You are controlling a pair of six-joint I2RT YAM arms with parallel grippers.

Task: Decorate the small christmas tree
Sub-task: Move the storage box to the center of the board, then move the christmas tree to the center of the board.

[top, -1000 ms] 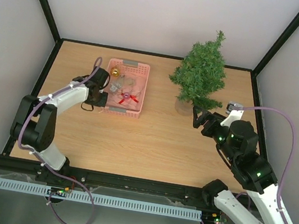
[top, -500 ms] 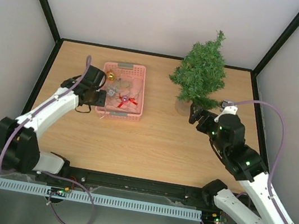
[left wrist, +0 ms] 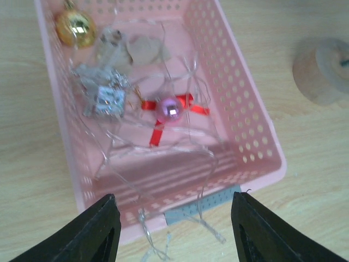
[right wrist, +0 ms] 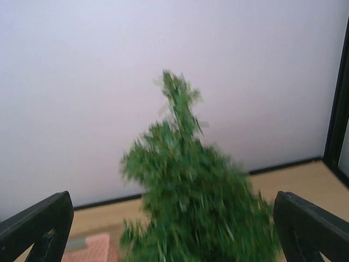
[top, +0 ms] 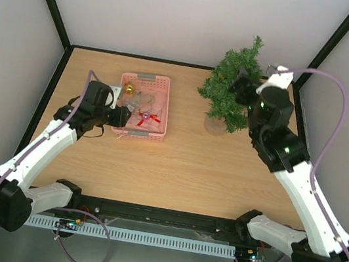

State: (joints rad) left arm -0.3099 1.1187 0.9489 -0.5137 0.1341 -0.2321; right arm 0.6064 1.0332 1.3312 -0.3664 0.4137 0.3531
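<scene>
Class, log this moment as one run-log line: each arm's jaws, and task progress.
left jaws: open, over pink basket | right jaws: open, facing small christmas tree | ornaments: in basket | tree: no ornaments seen

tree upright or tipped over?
Upright. The small christmas tree stands tip-up in the right wrist view; its round base sits flat on the table in the top view.
</scene>
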